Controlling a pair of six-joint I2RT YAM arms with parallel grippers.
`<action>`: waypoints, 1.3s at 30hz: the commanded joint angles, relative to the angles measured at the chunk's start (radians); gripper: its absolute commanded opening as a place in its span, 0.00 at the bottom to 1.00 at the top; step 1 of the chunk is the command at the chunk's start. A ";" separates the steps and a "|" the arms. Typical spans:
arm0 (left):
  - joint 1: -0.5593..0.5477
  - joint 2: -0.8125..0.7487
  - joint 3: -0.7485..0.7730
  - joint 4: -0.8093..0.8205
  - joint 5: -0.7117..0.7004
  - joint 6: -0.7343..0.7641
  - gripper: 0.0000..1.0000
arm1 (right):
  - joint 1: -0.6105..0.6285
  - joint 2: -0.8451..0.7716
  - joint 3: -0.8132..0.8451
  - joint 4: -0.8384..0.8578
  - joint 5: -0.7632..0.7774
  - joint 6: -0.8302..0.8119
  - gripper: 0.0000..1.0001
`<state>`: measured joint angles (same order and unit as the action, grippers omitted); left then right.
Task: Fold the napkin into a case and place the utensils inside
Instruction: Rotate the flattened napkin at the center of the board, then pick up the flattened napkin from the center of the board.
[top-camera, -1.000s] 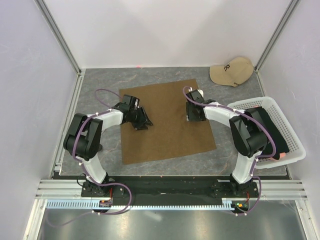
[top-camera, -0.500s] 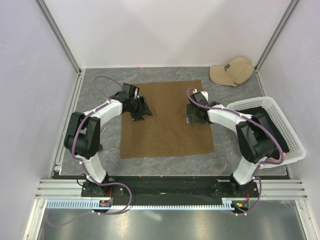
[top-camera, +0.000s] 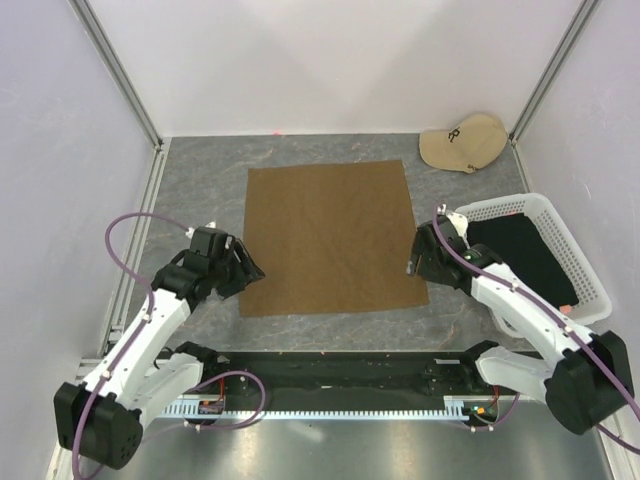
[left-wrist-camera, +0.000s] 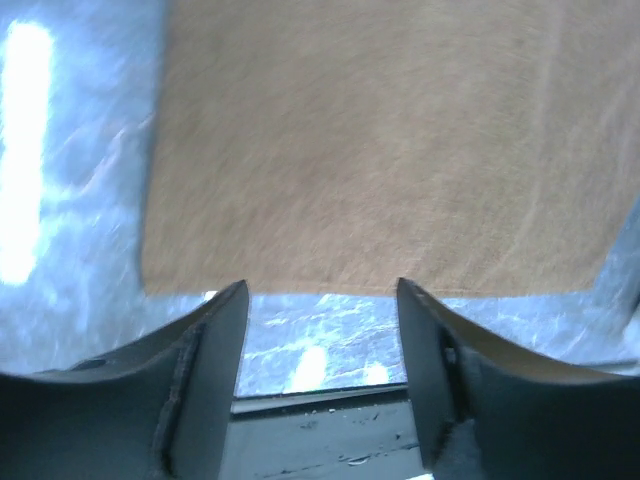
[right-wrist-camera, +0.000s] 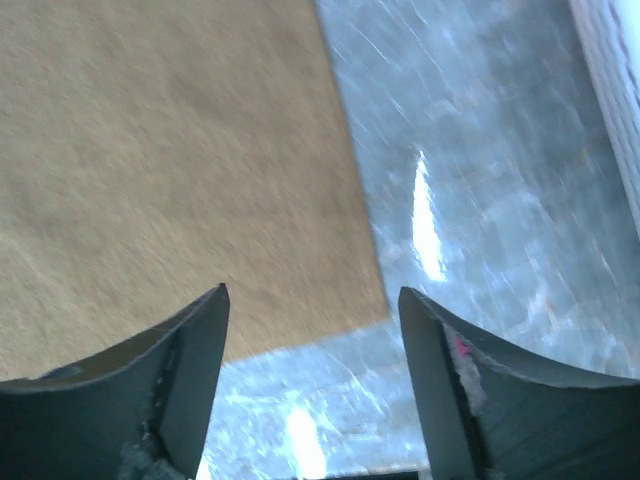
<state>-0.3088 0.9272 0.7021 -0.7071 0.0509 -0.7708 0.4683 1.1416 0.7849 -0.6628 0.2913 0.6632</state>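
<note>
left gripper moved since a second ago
Yes: the left gripper pulled back from over the napkin to its left edge, closer to the table's near side.

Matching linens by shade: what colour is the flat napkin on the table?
Plain olive-brown napkin, no pattern; clearest from the top external view.

Robotics lab test cell, white panel walls (top-camera: 330, 60) on aluminium extrusion posts (top-camera: 115, 70), grey marbled tabletop (top-camera: 200, 170), left arm (top-camera: 150, 325) and right arm (top-camera: 520, 300) bolted to black base rail (top-camera: 340, 370)
</note>
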 joint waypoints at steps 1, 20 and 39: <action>0.008 -0.059 -0.041 -0.061 -0.129 -0.189 0.70 | -0.007 -0.071 -0.059 -0.049 0.016 0.068 0.71; 0.063 0.133 -0.110 -0.203 -0.163 -0.357 0.60 | -0.007 -0.051 -0.171 -0.014 -0.023 0.136 0.64; 0.074 0.194 -0.073 -0.150 -0.166 -0.339 0.39 | -0.013 0.052 -0.115 0.072 -0.023 0.040 0.63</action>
<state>-0.2398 1.1419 0.5819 -0.8806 -0.0948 -1.1320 0.4603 1.1366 0.6159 -0.6544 0.2829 0.8036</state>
